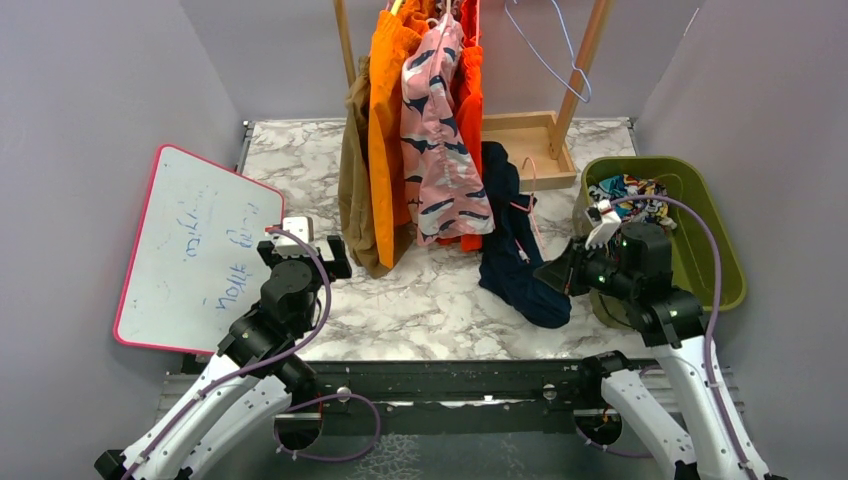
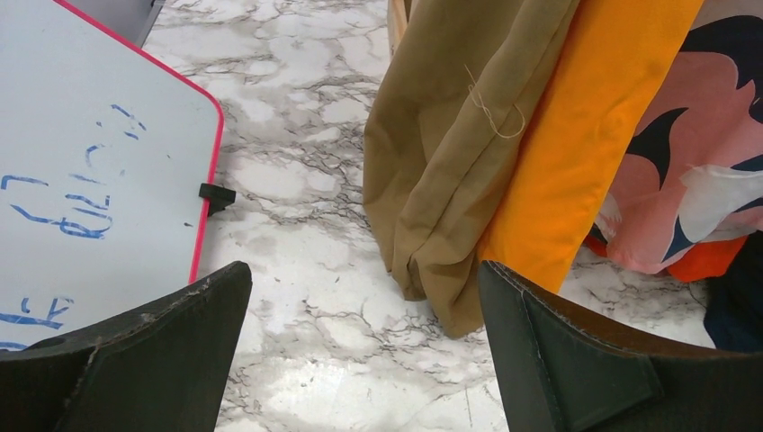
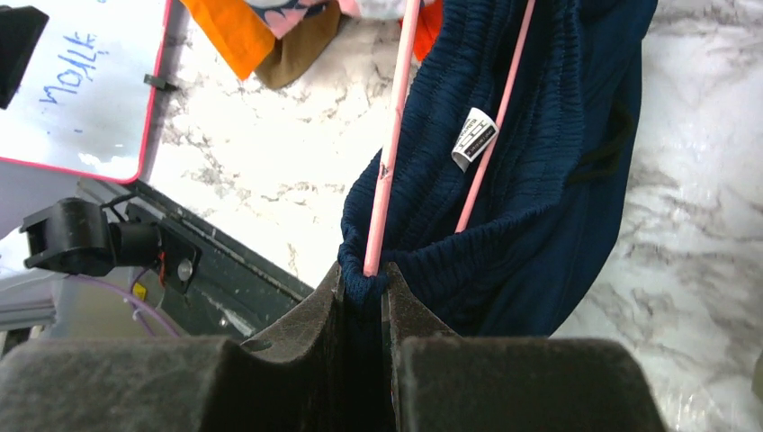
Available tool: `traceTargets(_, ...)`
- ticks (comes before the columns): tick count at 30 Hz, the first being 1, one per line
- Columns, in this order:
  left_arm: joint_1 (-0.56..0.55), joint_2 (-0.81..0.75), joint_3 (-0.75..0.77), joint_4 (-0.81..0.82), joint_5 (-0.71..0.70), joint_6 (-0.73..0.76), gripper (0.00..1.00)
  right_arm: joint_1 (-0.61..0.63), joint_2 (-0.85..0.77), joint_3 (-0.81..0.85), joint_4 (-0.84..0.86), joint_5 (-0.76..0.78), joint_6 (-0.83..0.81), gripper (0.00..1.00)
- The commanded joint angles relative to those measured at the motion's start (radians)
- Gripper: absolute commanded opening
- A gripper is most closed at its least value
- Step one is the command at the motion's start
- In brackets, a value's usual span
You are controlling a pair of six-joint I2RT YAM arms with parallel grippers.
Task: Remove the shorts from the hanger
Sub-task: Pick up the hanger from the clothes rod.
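Tan-brown, bright orange, pink blotched and red-orange shorts hang on the wooden rack. Navy shorts sag from a pink hanger down to the table. My right gripper is shut on their waistband; the right wrist view shows the gripper pinching the navy fabric right where the pink hanger rod ends. Comic-print shorts lie in the green bin. My left gripper is open and empty just left of the tan shorts, well above the table.
A pink-edged whiteboard leans at the left. The green bin stands at the right, beside my right arm. The rack's wooden base tray sits at the back, and an empty lavender hanger hangs from the rail.
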Motion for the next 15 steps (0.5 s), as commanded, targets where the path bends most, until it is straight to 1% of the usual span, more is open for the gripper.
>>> traceTargets(1, 0.004, 0.0, 0.012, -0.007, 0.031, 0.004, 0.99, 0.003, -0.013, 0.11, -0.183, -0.017, -0.03, 0.01)
traceTargets(2, 0.004, 0.001, 0.014, -0.008, 0.034, 0.005, 0.99, 0.003, -0.012, 0.12, -0.21, -0.051, -0.039, 0.01)
traceTargets(5, 0.004, -0.003, 0.017, -0.009, 0.036, 0.007, 0.99, 0.003, -0.03, 0.099, -0.237, -0.228, -0.055, 0.01)
traceTargets(6, 0.004, -0.005, 0.019, -0.01, 0.036, 0.007, 0.99, 0.003, -0.037, 0.093, -0.247, -0.264, -0.059, 0.01)
traceTargets(11, 0.004, -0.025, 0.023, -0.009, 0.043, 0.004, 0.99, 0.003, -0.032, 0.104, -0.303, -0.362, -0.097, 0.01)
traceTargets(15, 0.004, -0.036, 0.025, -0.01, 0.049, 0.003, 0.99, 0.003, -0.008, 0.072, -0.292, -0.51, -0.11, 0.01)
